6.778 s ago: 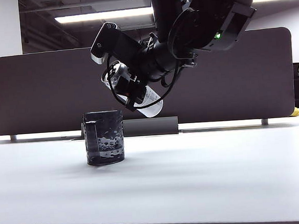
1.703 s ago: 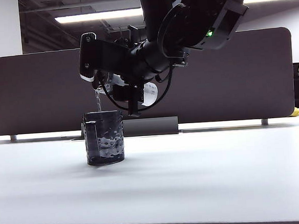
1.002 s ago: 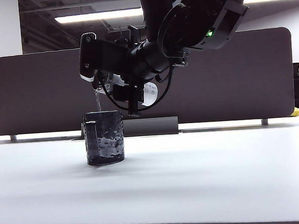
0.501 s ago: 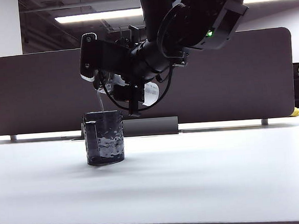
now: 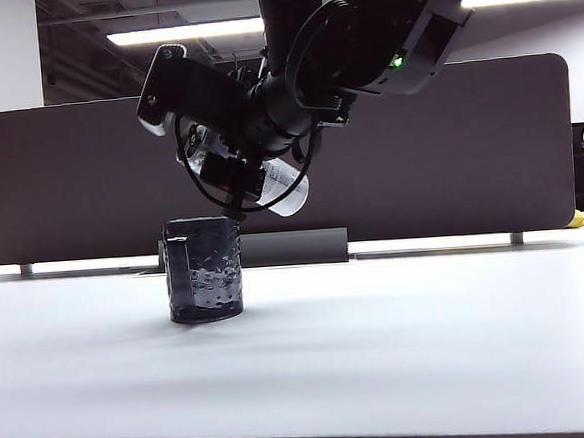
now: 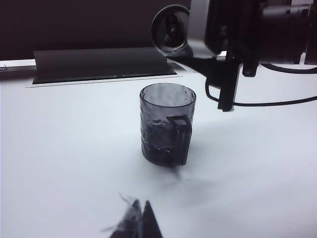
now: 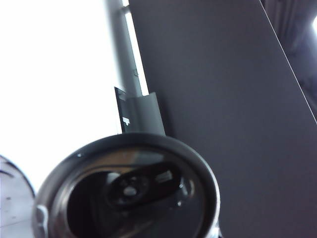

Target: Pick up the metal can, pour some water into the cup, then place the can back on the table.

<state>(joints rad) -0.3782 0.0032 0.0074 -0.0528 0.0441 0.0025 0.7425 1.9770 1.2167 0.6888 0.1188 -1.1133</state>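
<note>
The wide, plain white surface with its dark front edge lies nearest. On it the short, dark translucent cup with a dimpled wall and flat side handle is stood upright, with some water seen in its lower part.

In the left wrist view the tips of the left claw are seen pressed together, clenched on nothing, near the cup and apart from it.

Above the cup, and clear of it, the tall slim silver-grey metal can is held tilted by the right claw, which is clenched around its body. The can's top is seen close up in the right wrist view.

Behind everything a dark brown rounded divider panel is seen.
</note>
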